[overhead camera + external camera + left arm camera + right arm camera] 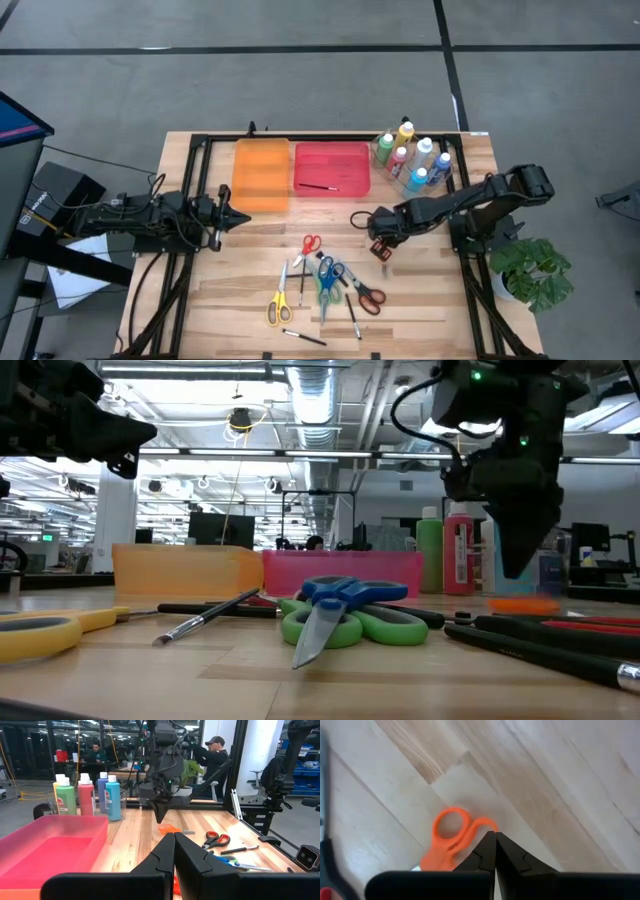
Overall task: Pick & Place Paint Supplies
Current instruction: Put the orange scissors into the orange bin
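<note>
Fingers of our right gripper (495,836) are pressed together, empty, pointing down just over the orange-handled scissors (451,838) lying flat on the wooden table (440,290); we judge this a lining-up before a pick. Our left gripper (243,216) waits, likewise closed, beside the orange bin (261,175). The red bin (332,166) holds one brush (318,186); paint bottles (413,157) cluster to its right, more scissors (327,281) lie scattered in front.
</note>
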Robot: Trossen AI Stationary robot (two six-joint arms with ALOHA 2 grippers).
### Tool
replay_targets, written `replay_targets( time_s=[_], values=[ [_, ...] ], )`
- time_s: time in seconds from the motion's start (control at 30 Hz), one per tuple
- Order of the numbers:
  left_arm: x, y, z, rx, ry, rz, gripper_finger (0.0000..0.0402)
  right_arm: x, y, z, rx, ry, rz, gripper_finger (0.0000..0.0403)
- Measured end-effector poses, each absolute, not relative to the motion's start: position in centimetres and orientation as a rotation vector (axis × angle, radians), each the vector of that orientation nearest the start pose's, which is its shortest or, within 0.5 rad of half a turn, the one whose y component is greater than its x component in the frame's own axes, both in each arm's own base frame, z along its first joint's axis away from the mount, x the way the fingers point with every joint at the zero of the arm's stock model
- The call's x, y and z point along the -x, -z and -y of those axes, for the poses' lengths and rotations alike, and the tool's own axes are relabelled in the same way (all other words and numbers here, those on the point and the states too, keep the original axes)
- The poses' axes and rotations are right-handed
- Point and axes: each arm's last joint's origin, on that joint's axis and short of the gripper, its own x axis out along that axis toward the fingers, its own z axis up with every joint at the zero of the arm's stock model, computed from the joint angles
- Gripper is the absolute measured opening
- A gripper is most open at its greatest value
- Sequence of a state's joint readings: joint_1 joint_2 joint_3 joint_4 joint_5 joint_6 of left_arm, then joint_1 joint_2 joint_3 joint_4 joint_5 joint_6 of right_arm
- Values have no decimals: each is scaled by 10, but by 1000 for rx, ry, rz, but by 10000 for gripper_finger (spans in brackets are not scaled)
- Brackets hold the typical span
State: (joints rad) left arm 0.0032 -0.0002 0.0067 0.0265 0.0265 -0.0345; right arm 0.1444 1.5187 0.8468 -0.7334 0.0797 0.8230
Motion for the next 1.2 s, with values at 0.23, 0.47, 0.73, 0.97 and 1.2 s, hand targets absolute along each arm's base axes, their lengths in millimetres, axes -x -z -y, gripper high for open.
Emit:
replay_targets(
  time_s=[0.23, 0.47, 0.73, 0.97, 1.2],
  values=[
    [-97, -168, 0, 34, 24, 33, 2, -254, -178, -34, -493, 525, -1305, 2],
    [-97, -168, 0, 34, 24, 33, 2, -251, -178, -33, -517, 558, -1329, 3],
    [-97, -168, 0, 34, 25, 33, 2, -253, -176, -34, -528, 568, -1324, 105],
    [-97, -168, 0, 34, 25, 33, 2, -242, -158, -34, -568, 611, -1331, 199],
    [-97, -168, 0, 34, 25, 33, 2, -240, -141, -35, -648, 549, -1279, 205]
  ],
)
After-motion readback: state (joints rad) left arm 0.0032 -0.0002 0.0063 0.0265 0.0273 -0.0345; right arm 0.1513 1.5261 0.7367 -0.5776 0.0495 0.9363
